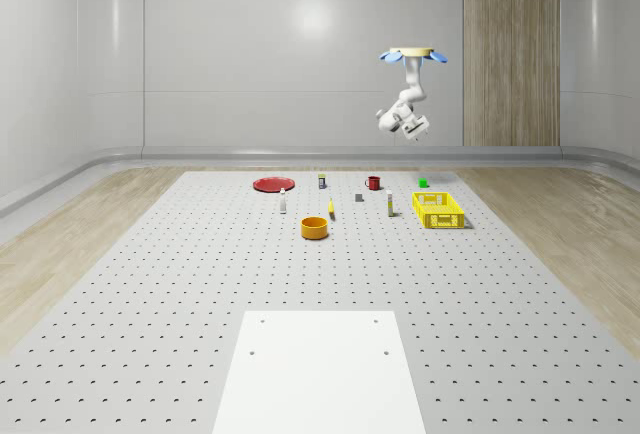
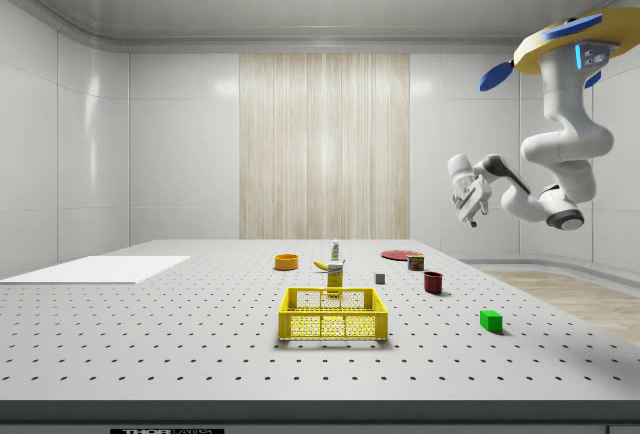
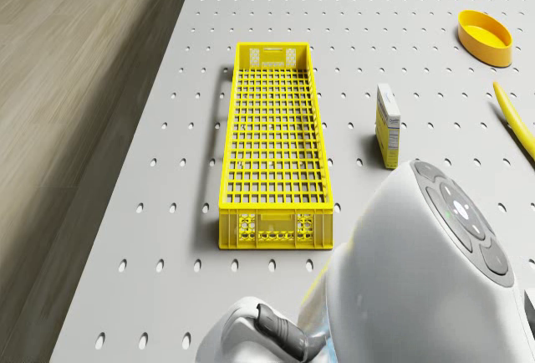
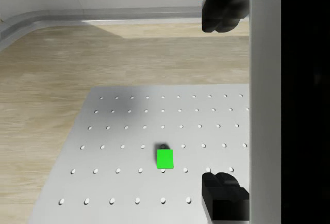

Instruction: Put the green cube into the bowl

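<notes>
So the drone (image 1: 412, 55) is hovering way up in the air over the far right part of the perforated table (image 1: 150, 284), roughly above the green cube's corner. The arm (image 2: 560, 149) hangs down from it, curls into a tight bend and then reaches back out sideways, so the gripper (image 2: 468, 199) ends up well above the table, nowhere near touching anything. In the wrist view the two dark fingers (image 4: 220, 10) sit wide apart with nothing between them, and the green cube (image 4: 165, 159) lies flat on the table far below, close to the table's far edge.

In the whole-scene view the cube (image 1: 423, 183) sits just beyond the yellow basket (image 1: 438, 210), with the red mug (image 1: 373, 183) off to its left. The orange bowl (image 1: 315, 227) is nearer the camera and further left, well apart from the cube. Between them you've got the basket, a small box (image 1: 389, 206) standing upright, a yellow banana-looking thing (image 1: 331, 211) and a little grey block (image 1: 359, 197). A red plate (image 1: 272, 184) lies far left, and a white sheet (image 1: 320, 374) covers the near end.
</notes>
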Controlling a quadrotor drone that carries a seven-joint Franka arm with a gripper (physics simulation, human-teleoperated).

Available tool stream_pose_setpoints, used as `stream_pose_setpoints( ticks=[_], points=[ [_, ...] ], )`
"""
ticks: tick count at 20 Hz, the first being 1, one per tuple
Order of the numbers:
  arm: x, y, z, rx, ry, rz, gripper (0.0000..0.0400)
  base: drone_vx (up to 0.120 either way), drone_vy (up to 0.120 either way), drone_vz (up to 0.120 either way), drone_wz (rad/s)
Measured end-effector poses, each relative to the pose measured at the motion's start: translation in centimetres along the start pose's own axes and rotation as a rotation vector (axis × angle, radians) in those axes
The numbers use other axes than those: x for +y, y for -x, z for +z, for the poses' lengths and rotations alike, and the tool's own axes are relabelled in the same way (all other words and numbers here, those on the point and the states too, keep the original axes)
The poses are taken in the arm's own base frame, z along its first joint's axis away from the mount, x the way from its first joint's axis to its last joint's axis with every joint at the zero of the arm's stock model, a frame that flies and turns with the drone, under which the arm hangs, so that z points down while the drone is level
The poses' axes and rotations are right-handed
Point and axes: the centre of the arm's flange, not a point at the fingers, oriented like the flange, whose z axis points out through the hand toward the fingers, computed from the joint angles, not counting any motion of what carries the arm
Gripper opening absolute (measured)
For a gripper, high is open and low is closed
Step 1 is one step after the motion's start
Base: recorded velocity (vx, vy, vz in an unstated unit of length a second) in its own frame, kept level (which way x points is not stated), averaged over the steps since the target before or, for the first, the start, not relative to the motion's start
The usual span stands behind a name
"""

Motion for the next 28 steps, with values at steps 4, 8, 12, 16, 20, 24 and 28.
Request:
stream_pose_setpoints(
  ticks=[4,8,12,16,20,24,28],
  points=[
    [-1.7,1.7,0.2,0.173,0.169,-0.006,0.0400,0.000,0.000,-0.120,0.000],
    [-2.5,2.5,0.6,0.260,0.251,-0.009,0.0400,0.000,0.000,-0.120,0.000],
    [-2.8,2.9,0.8,0.303,0.292,-0.011,0.0400,-0.110,0.000,-0.120,0.000],
    [-3.0,3.1,0.9,0.324,0.311,-0.011,0.0400,-0.120,0.000,-0.120,0.000],
    [-3.1,3.2,0.9,0.334,0.320,-0.012,0.0400,-0.080,0.110,-0.120,0.000],
    [-3.1,3.2,0.9,0.339,0.325,-0.012,0.0400,-0.020,0.040,-0.120,0.000],
    [-3.2,3.2,1.0,0.341,0.327,-0.012,0.0400,0.000,0.000,-0.120,0.000]
  ],
)
